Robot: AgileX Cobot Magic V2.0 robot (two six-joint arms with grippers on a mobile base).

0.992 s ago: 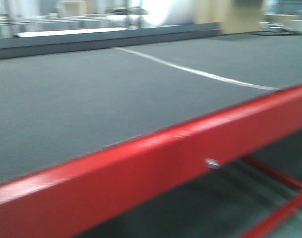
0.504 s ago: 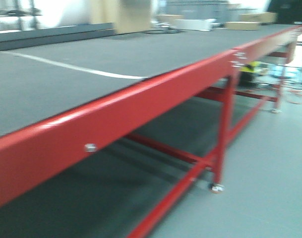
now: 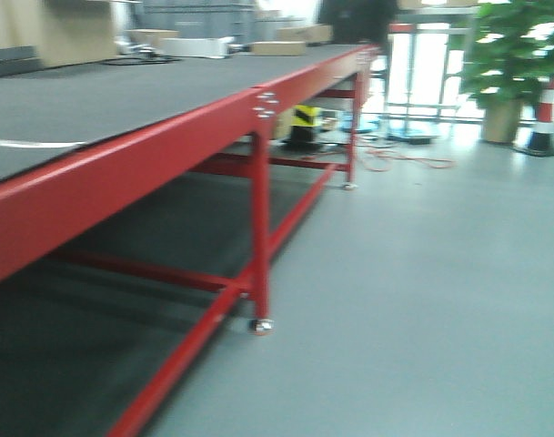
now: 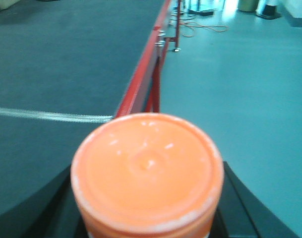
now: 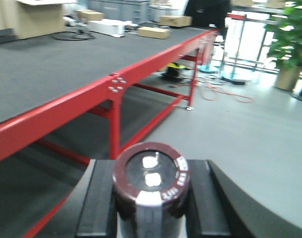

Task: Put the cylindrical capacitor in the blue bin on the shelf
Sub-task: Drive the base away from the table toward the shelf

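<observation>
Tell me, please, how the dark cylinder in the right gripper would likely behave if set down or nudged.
The cylindrical capacitor looks rigid, so the right gripper can probably squeeze it firmly. Its round, smooth-looking side may slip between the fingers, or roll if laid down. Its wide flat end suggests it would likely stand stably upright.

The grey floor [image 3: 422,300] is lying wide open to the right of the red-framed table [image 3: 122,173], and the table's dark top is offering a long flat passage, with boxes [image 3: 196,45] sitting only at its far end. Under the top a leg [image 3: 260,237] and low crossbars [image 3: 204,319] are barring the way, while an orange cable [image 3: 404,162], a potted plant [image 3: 508,55] and a striped cone [image 3: 545,118] are occupying the far floor (all well apart from the near table edge). Between the fingers no room is showing: an orange cylinder [image 4: 147,168] is filling the left gripper [image 4: 148,213], and the cylindrical capacitor [image 5: 151,178] is filling the right gripper [image 5: 150,203].
</observation>
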